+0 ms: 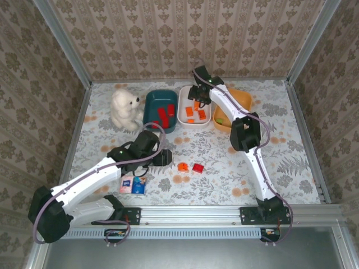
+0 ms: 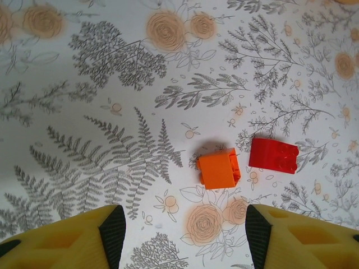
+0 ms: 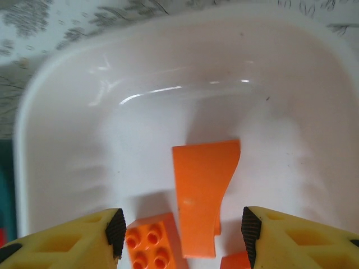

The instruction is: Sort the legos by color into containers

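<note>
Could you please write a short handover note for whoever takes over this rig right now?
Left pincer: open, empty, hovering just short of an orange lego and a red lego lying side by side.
Right pincer: open above the white bowl.
Done: red pieces in the teal bowl, orange ones in the white bowl, a green one in the orange bowl.
Left: the two loose legos, orange to white, red to teal.
</note>
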Robot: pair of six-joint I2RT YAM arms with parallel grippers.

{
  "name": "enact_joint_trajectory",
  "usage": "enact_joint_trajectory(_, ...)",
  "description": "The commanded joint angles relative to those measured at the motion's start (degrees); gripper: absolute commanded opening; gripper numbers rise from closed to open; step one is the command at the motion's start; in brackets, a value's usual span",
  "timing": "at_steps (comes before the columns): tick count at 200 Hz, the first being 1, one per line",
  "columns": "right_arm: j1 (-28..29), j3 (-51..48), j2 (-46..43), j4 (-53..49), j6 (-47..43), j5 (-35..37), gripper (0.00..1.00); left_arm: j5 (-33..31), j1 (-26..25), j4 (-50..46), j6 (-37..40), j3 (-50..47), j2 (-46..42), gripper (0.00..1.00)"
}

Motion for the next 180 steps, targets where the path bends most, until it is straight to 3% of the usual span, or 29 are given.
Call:
enact_joint_trajectory(1, 0.4, -0.8, -12.0, -0.6, -2.8, -0.9, 0.59, 2.1, -0.4, -1.9, 7.5, 4.1, 2.6, 0.62)
enact_joint_trajectory(22, 1.3, -11.7, -22.8, 4.1, -4.9, -1.7, 0.58, 3.8, -1.7, -2.1, 12.8, 6.9, 6.0, 0.62)
enact_joint_trajectory(63, 1.9, -47.8, -50.1, 15.4, -2.3, -1.8, 0.58, 4.7, -8.0, -4.6, 23.7, 15.7, 16.6, 0.63)
enact_joint_trajectory(103, 2.0, -75.2, -76.3, 13.3, 1.3, -3.2, 0.59, 3.8, -15.3, -6.5, 32.6, 24.9, 29.5, 0.65)
enact_joint_trajectory(147, 1.7, -88.0, -98.1, 0.4, 5.3, -2.1, 0.6, -0.6, -20.1, -6.7, 51.9, 28.6, 37.9, 0.69)
enact_joint_trajectory(180, 1.7, -88.3, -104.8, -6.3, 7.3, -1.1, 0.61, -1.0, -19.6, -2.2, 62.0, 24.9, 39.0, 0.71)
